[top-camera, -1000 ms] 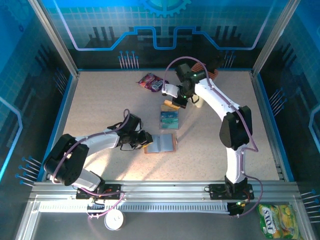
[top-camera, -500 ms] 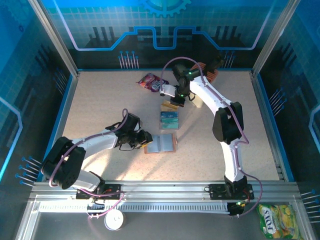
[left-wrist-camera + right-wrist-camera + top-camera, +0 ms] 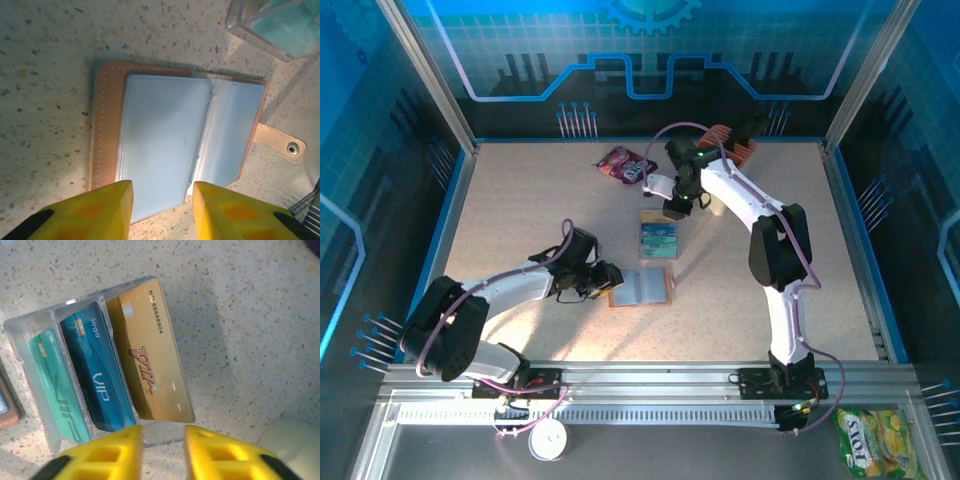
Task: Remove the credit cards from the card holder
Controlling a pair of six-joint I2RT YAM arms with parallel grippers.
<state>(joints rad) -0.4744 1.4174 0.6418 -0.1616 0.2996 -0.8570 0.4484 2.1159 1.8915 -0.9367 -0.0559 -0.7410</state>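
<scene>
The card holder (image 3: pixel 642 287) lies open and flat on the table, tan leather outside with grey-blue pockets (image 3: pixel 165 145). My left gripper (image 3: pixel 612 279) is at its left edge; its yellow fingers stand open over the near edge (image 3: pixel 162 210) with nothing between them. The credit cards sit in a clear tray (image 3: pixel 658 240) behind the card holder: a teal one (image 3: pixel 55 385), a blue VIP one (image 3: pixel 97 375) and a gold VIP one (image 3: pixel 150 355). My right gripper (image 3: pixel 670 208) hovers open just off the gold card's end (image 3: pixel 162 452), gripping nothing.
A purple snack packet (image 3: pixel 625 165) lies at the back. An orange caddy (image 3: pixel 735 148) stands at the back right. Its white lower body sits beside my right gripper. The clear tray's corner (image 3: pixel 280 25) is close behind the card holder.
My right gripper has opened and let go of the gold card, which now rests in the clear tray. My left gripper's fingers have spread a little at the card holder.
</scene>
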